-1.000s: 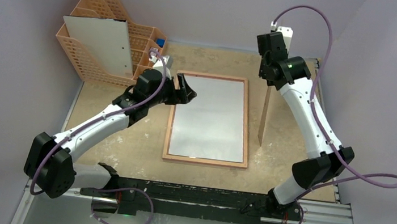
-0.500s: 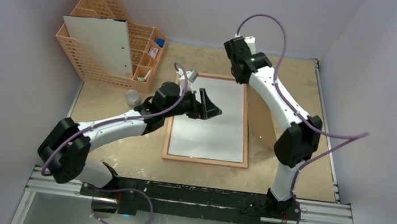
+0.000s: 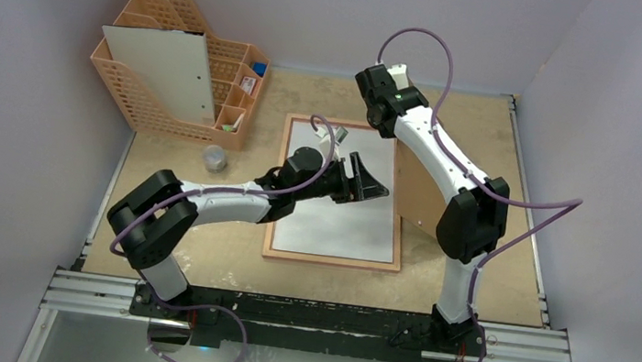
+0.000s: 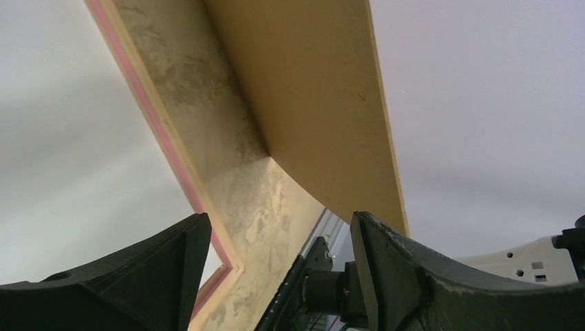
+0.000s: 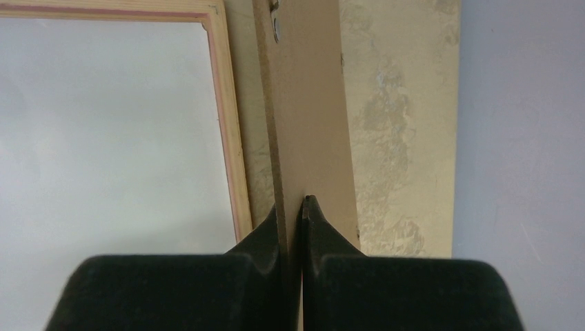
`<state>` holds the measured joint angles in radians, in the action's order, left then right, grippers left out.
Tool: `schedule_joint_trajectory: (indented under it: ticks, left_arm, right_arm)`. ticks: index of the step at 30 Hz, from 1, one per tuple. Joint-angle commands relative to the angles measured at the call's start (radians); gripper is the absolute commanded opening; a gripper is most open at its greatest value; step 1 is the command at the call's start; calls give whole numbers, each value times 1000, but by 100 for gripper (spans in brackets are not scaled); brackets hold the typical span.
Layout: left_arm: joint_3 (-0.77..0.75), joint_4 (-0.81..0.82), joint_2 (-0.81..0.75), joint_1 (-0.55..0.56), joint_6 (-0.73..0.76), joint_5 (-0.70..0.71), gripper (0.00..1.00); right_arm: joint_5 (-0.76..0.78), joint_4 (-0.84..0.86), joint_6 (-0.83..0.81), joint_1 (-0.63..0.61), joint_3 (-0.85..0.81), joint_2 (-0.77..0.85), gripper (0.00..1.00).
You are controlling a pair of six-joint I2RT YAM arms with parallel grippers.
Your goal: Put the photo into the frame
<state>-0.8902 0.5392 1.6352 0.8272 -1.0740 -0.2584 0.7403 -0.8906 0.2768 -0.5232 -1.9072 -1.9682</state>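
Photo (image 3: pixel 335 224): one print, white side up, lying flat inside the frame in the middle of the table (image 3: pixel 328 94).
Frame (image 3: pixel 331 259): one, flat on the table, its thin edge running all round the print; the left wrist view shows a pink strip along its inner edge.
Backing board (image 3: pixel 418 202): one brown board, standing on its long edge just to the right of the frame and leaning, with its lower edge on the table beside the frame's right side.
Arms: two, both reaching over the table's middle.
Left gripper (image 3: pixel 368 185): one; jaws spread wide with nothing between them, hanging above the white print and pointing toward the board.
Right gripper (image 5: pixel 293 214): one; fingers pinched together on the board's top edge near its far end, holding it up.
File rack (image 3: pixel 141 108): one orange mesh rack at the far left corner, well apart from the frame.
Sheet (image 3: pixel 160 69): one pale sheet propped upright inside the rack.
Small jar (image 3: pixel 215 159): one round container on the table between the rack and the frame.
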Motion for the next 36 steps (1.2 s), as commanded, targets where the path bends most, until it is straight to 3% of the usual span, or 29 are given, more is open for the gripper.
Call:
schedule_joint_trajectory:
  ticks: [1, 9, 16, 27, 31, 34, 36]
  left_arm:
    - [-62, 140, 23, 36, -55, -4, 77]
    - [-36, 231, 4, 79, -97, 65, 77]
    - [-116, 62, 59, 103, -113, 88, 70]
    - [-198, -114, 110, 132, -177, 163, 50]
    - [-220, -140, 119, 137, -177, 157, 36]
    - [-226, -180, 110, 138, -169, 167, 14]
    - [-224, -196, 98, 138, -156, 180, 6]
  right_arm:
    - [-174, 139, 214, 13, 34, -27, 1]
    - [-181, 154, 219, 14, 52, -37, 2]
    - [-192, 159, 228, 14, 62, -41, 3]
    - [-229, 149, 257, 13, 60, -54, 5]
    - [-241, 151, 256, 13, 59, -57, 5]
    - [-260, 168, 247, 14, 75, -47, 4]
    - [-268, 184, 245, 14, 89, -40, 6]
